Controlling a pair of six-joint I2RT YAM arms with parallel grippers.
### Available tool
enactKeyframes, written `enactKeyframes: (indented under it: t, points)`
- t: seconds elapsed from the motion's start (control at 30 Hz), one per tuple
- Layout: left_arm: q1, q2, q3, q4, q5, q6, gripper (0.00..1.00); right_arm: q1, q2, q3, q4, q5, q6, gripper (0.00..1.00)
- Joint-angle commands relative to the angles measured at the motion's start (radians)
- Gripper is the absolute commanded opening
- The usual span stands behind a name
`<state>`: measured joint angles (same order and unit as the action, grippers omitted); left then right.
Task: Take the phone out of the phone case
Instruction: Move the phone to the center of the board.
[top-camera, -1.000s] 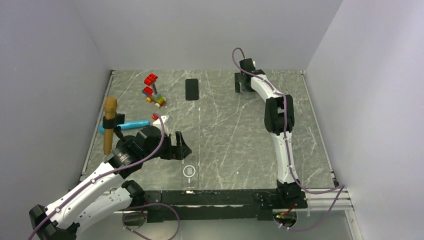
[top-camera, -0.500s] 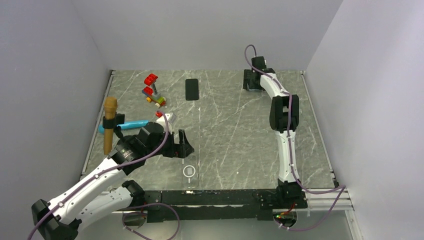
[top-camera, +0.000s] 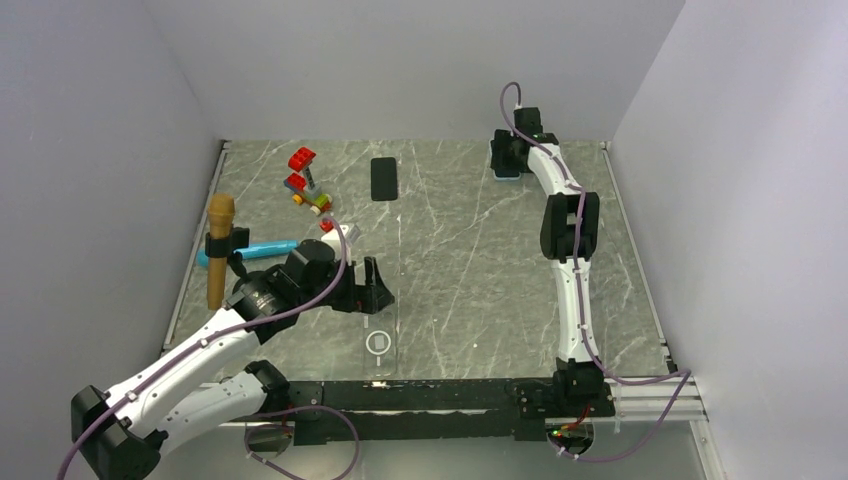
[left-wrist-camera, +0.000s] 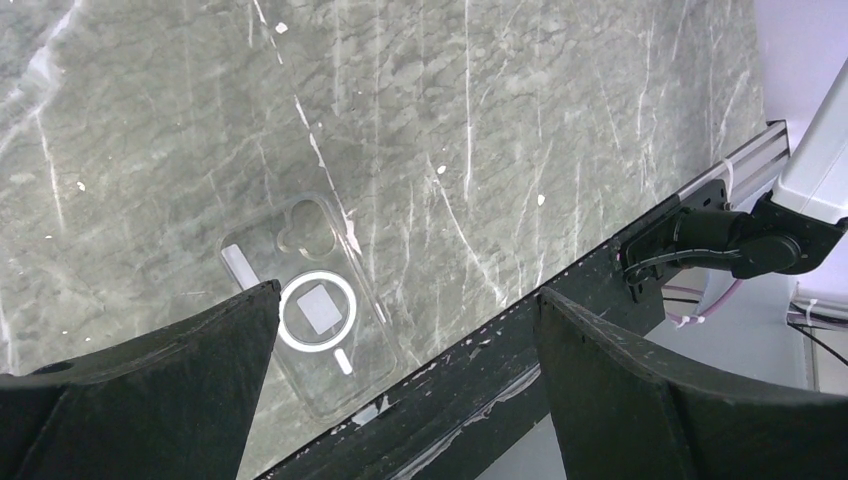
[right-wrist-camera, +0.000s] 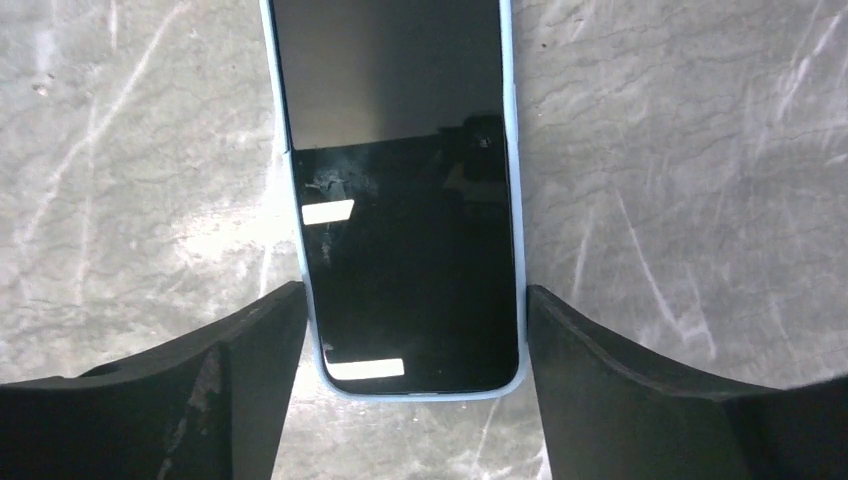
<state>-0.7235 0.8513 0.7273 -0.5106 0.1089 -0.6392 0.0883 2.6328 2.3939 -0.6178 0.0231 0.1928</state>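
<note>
A phone with a dark screen in a light blue case (right-wrist-camera: 400, 190) lies flat at the far back of the table, also seen in the top view (top-camera: 504, 168). My right gripper (right-wrist-camera: 412, 295) is open and hangs over the phone's near end, one finger close on each side of the case edges. It sits at the back in the top view (top-camera: 510, 158). My left gripper (left-wrist-camera: 407, 292) is open and empty, hovering above the table near the front (top-camera: 378, 290).
A clear phone case (left-wrist-camera: 310, 300) with a white ring lies near the front edge (top-camera: 378, 343). A black phone-shaped slab (top-camera: 383, 179) lies at the back middle. Toy bricks (top-camera: 306, 182), a wooden-handled tool (top-camera: 218, 250) and a blue pen (top-camera: 262, 249) are at the left.
My right gripper has moved right and back, coming over the blue-cased phone. My left gripper has shifted slightly right, staying open.
</note>
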Motion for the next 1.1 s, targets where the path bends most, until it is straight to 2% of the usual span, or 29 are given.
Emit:
enactKeyframes:
  t: [0.0,0.1,0.13,0.37,0.4,0.43,0.5,0.53,0.7,0.83,1.07]
  points:
    - [-0.001,0.018,0.056,0.058,0.031,0.009,0.99,0.001,0.031,0.045,0.010,-0.080,0.033,0.70]
    - [-0.001,0.031,0.074,0.054,0.047,0.010,1.00,0.007,0.031,0.046,-0.030,-0.055,0.036,0.56]
    - [-0.001,0.031,0.079,0.053,0.049,0.010,1.00,0.011,0.025,0.044,-0.051,-0.035,0.033,0.54]
    - [-0.001,0.008,0.068,0.078,0.082,-0.003,0.99,0.033,-0.075,-0.088,-0.100,-0.054,0.028,0.55]
    - [-0.001,0.004,0.067,0.079,0.087,-0.008,1.00,0.033,-0.090,-0.102,-0.096,-0.061,0.037,0.58]
    - [-0.001,0.001,0.067,0.079,0.090,-0.011,0.99,0.030,-0.108,-0.130,-0.071,-0.070,0.048,0.67]
    - [-0.001,-0.010,0.064,0.077,0.091,-0.018,0.99,0.030,-0.151,-0.196,-0.006,-0.072,0.078,0.93]
    - [-0.001,-0.017,0.061,0.073,0.089,-0.020,0.99,0.029,-0.162,-0.205,0.014,-0.063,0.092,0.99]
    - [-0.001,-0.052,0.051,0.053,0.061,-0.022,0.99,0.034,-0.126,-0.162,0.026,-0.003,0.211,1.00]
    - [-0.002,-0.057,0.044,0.058,0.050,-0.025,1.00,0.061,-0.042,-0.044,-0.051,0.183,0.344,1.00]
    - [-0.001,-0.003,0.050,0.087,0.081,-0.028,0.99,0.097,-0.014,-0.038,0.005,0.249,0.382,1.00]
